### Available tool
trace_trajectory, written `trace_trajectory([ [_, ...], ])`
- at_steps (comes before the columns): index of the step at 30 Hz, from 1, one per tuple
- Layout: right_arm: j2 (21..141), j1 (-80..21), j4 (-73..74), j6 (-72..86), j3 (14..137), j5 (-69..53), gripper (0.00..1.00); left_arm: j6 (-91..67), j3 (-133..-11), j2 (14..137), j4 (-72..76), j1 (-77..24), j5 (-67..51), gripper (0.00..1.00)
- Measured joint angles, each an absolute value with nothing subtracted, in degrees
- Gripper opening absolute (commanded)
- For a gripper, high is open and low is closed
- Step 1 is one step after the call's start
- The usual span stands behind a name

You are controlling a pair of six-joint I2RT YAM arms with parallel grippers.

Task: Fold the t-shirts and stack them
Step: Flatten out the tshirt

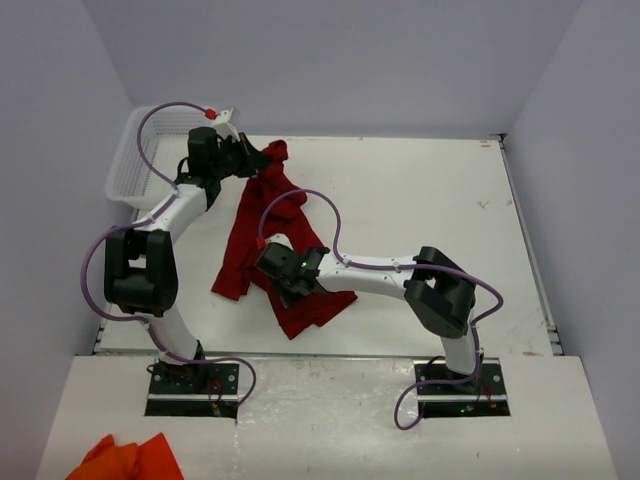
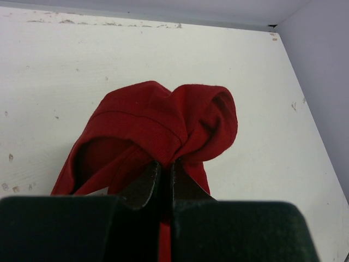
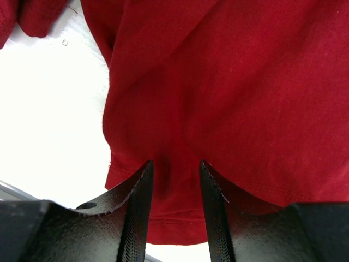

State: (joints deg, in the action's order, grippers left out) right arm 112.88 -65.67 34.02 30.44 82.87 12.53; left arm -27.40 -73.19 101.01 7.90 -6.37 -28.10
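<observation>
From above, the red t-shirt (image 1: pixel 262 225) lies stretched out on the table (image 1: pixel 430 200). At the left wrist, the left gripper (image 2: pixel 165 165) is clamped on its bunched end. At the right wrist, the right gripper (image 3: pixel 175 165) has its fingers apart over the hem.

The left arm (image 1: pixel 185 205) is seen stretched from its base toward 12 o'clock, the left gripper (image 2: pixel 163 166) pinched tight on a bunched fold of the red t-shirt (image 2: pixel 163 120). The right arm (image 1: pixel 370 272) is bent low and extended toward 9 o'clock, the right gripper (image 3: pixel 175 166) held with fingers parted.
</observation>
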Motion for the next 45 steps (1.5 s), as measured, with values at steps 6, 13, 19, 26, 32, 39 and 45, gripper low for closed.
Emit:
trace_trajectory([
  [6,112.9,-65.7,33.5,30.4,82.8,11.3,0.32,-27.4,-73.2,101.0,7.9,-6.1,-28.3,0.00],
  [13,113.3,-65.7,31.8,30.8,81.8,9.2,0.21,-27.4,-73.2,101.0,7.9,-5.6,-28.3,0.00],
  [19,113.4,-65.7,31.0,31.0,81.0,8.1,0.00,-27.4,-73.2,101.0,7.9,-5.5,-28.4,0.00],
  [26,112.6,-65.7,33.0,32.1,80.2,14.1,0.00,-27.4,-73.3,100.9,7.0,-5.1,-28.5,0.00],
  [32,101.2,-62.6,45.9,34.5,80.3,29.5,0.00,-26.3,-77.3,97.3,-3.2,-5.0,-27.3,0.00],
  [39,80.3,-46.9,55.0,32.3,84.2,41.2,0.00,-24.4,-80.7,81.6,-10.1,-5.0,-26.2,0.00],
  [45,73.3,-36.3,58.5,26.3,90.8,44.6,0.00,-22.7,-82.1,68.6,-13.9,-5.0,-25.5,0.00],
])
